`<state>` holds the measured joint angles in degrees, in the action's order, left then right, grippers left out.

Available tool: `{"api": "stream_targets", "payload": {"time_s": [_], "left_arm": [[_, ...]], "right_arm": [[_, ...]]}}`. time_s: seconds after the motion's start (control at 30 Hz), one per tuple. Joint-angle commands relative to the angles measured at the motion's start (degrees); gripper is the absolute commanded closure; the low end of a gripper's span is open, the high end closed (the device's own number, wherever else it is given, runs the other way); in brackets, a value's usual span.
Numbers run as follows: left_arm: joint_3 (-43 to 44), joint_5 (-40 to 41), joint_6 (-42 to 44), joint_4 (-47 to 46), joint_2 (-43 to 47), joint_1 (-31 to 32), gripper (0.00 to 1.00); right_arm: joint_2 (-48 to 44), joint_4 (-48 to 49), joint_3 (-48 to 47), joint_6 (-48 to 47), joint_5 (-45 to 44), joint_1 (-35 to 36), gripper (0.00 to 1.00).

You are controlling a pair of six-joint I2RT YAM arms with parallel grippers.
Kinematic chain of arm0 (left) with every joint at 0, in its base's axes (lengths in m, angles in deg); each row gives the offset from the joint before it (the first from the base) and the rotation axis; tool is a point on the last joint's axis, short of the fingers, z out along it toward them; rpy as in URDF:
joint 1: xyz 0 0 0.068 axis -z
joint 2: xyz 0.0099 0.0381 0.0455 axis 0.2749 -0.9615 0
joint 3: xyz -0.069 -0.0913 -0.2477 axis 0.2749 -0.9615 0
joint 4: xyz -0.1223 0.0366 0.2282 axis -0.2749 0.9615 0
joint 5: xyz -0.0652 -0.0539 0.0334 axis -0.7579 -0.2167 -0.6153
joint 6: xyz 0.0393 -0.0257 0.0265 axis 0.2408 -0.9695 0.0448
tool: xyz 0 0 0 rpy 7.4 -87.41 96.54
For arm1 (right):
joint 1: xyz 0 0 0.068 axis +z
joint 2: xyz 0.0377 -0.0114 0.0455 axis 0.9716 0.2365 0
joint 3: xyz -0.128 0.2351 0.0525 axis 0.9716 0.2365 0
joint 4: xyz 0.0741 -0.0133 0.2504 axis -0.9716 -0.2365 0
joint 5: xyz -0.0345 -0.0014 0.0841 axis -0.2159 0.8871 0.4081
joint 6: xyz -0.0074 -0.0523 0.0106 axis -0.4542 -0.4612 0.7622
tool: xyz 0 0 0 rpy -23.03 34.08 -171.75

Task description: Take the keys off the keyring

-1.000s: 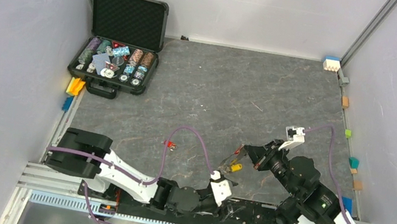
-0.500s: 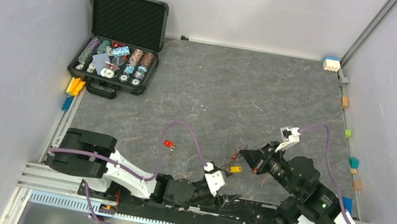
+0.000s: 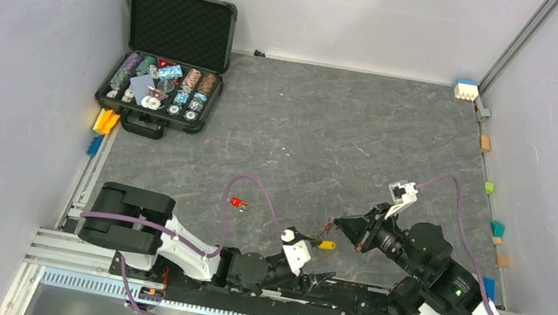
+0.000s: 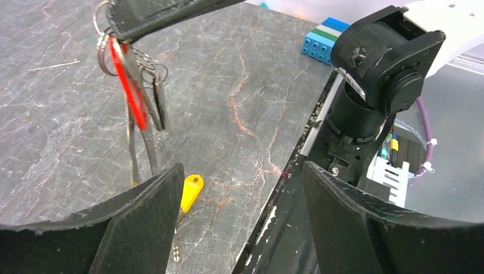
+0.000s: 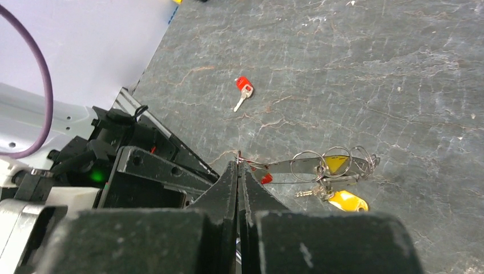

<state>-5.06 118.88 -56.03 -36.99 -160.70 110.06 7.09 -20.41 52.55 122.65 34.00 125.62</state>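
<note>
keyring (image 5: 279, 165) pinched at one end by the clenched right gripper (image 5: 238, 166) and held above the table (image 5: 399, 68) – the gripped end hidden inside the grip. keys (image 4: 130, 91) hanging from it overlap and blur, so their number cannot be told. left gripper (image 4: 242, 171) spread wide, empty. yellow key (image 4: 191, 188) beneath the keyring – hanging or lying loose, unclear. red key (image 5: 243, 85) lies on the table, well apart.

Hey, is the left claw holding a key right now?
No, the left claw stands open and empty, and the yellow key is beneath the keyring in the right claw, though whether it is hanging or lying loose is unclear.
</note>
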Motion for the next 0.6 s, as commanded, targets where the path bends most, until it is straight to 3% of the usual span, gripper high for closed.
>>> {"api": "stream_targets", "payload": {"time_s": [0.0,0.2,0.3,0.57], "left_arm": [[-0.8,2.9,3.1,-6.2,-0.1,0.0,0.17],[-1.2,5.1,3.0,-4.8,1.0,0.2,0.16],[-1.5,6.8,3.7,-4.7,1.5,0.5,0.08],[-3.0,10.5,6.0,-7.4,1.2,0.7,0.08]], "right_arm": [[0.4,1.2,0.7,-2.1,4.4,0.2,1.0],[1.0,2.2,2.4,-2.2,6.4,0.2,1.0],[0.8,2.0,2.7,-2.4,7.0,0.2,1.0],[-0.3,1.0,3.3,-2.2,8.8,0.2,1.0]]}}
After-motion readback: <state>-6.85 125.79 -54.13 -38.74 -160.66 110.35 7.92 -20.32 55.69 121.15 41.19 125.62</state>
